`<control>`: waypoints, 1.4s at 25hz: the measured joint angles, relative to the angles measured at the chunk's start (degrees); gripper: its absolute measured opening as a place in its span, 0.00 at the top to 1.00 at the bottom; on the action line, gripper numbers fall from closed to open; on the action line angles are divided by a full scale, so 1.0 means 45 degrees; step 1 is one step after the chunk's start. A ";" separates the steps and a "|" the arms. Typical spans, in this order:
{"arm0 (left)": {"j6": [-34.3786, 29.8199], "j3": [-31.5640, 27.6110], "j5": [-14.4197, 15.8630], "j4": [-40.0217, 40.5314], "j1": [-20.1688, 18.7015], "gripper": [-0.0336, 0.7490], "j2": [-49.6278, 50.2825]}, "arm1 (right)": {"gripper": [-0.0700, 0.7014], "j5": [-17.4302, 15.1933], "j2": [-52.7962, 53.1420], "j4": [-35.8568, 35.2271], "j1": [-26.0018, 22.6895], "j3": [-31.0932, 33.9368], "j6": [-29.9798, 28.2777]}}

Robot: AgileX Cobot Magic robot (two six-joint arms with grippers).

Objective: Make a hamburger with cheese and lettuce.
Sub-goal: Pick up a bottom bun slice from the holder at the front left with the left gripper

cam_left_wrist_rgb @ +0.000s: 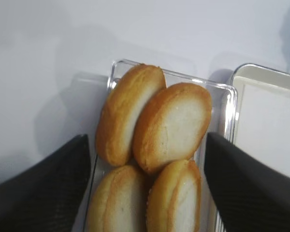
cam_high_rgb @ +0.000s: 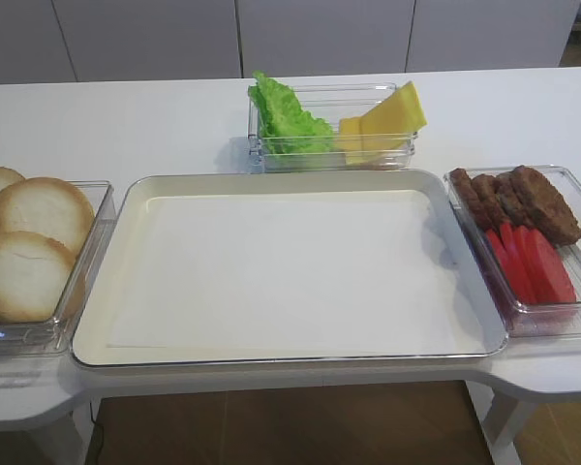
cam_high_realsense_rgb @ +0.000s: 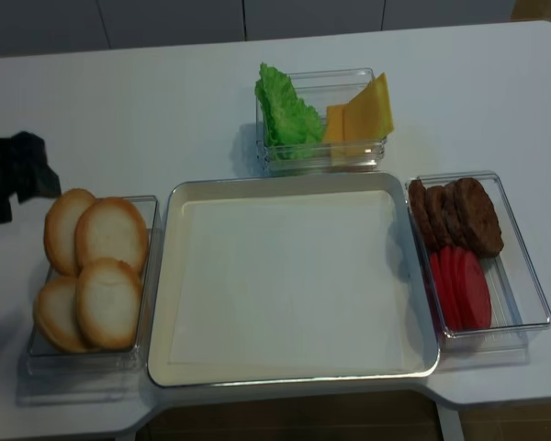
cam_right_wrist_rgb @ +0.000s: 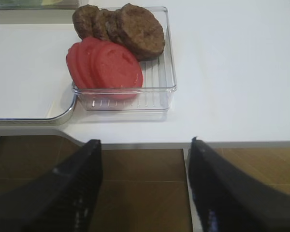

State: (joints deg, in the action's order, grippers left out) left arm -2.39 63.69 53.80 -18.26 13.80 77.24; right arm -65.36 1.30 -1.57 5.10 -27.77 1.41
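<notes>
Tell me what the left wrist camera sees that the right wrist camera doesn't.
Only the left wrist view shows four bun halves in a clear box, between its open fingers. Only the right wrist view shows brown patties and red slices in another clear box, beyond its open fingers. Both catch a corner of the tray and the white table. Neither clearly shows lettuce or cheese.
</notes>
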 joint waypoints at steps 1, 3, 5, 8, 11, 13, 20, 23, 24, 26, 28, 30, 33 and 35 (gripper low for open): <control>-0.0724 0.0072 0.0079 -0.0721 0.0355 0.26 0.0345 | 0.33 0.0000 0.0000 0.0000 0.0000 0.0000 0.0000; -0.1975 0.0206 0.0155 -0.1400 0.0830 0.27 0.0883 | 0.33 0.0000 0.0000 0.0000 0.0000 0.0000 0.0000; -0.2569 0.0226 0.0132 -0.1495 0.0922 0.27 0.1306 | 0.33 0.0000 0.0000 0.0000 0.0000 0.0000 0.0000; -0.3661 0.0226 -0.0010 -0.1503 0.0922 0.27 0.1697 | 0.33 0.0000 0.0000 0.0000 0.0000 0.0000 0.0000; -0.4230 0.0226 -0.0384 -0.1478 0.0922 0.27 0.1888 | 0.33 0.0000 0.0000 0.0000 0.0000 0.0000 0.0000; -0.4524 0.0226 -0.0668 -0.1428 0.0922 0.27 0.2009 | 0.33 0.0000 0.0000 0.0000 0.0000 0.0000 0.0000; -0.5335 0.0226 -0.0858 -0.1418 0.0922 0.37 0.2759 | 0.33 0.0000 0.0000 0.0000 0.0000 0.0000 0.0000; -0.5711 0.0226 -0.0888 -0.1547 0.0922 0.38 0.3035 | 0.33 0.0000 0.0000 0.0000 0.0000 0.0000 0.0000; -0.5900 0.0226 -0.0898 -0.1708 0.0922 0.39 0.3099 | 0.33 0.0000 0.0000 0.0000 0.0000 0.0000 0.0000; -0.6317 0.0226 -0.0918 -0.2216 0.0922 0.39 0.3195 | 0.33 0.0000 0.0000 0.0000 0.0000 0.0000 0.0000; -0.6725 0.0256 -0.0948 -0.2489 0.0922 0.41 0.3317 | 0.33 0.0000 0.0000 0.0000 0.0000 0.0000 0.0000; -0.6899 0.0256 -0.0948 -0.2561 0.0922 0.43 0.3426 | 0.33 0.0000 0.0000 0.0021 0.0000 0.0000 0.0000; -0.6946 0.0256 -0.0948 -0.2591 0.0897 0.45 0.3639 | 0.33 0.0000 0.0000 0.0021 0.0000 0.0000 0.0000; -0.6946 0.0256 -0.0957 -0.2591 0.0897 0.45 0.3687 | 0.33 0.0000 0.0000 0.0021 0.0000 0.0000 0.0000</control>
State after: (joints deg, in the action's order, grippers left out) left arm -33.65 64.84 49.49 -29.92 17.83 93.83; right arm -65.36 1.30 -1.47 5.10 -27.77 1.41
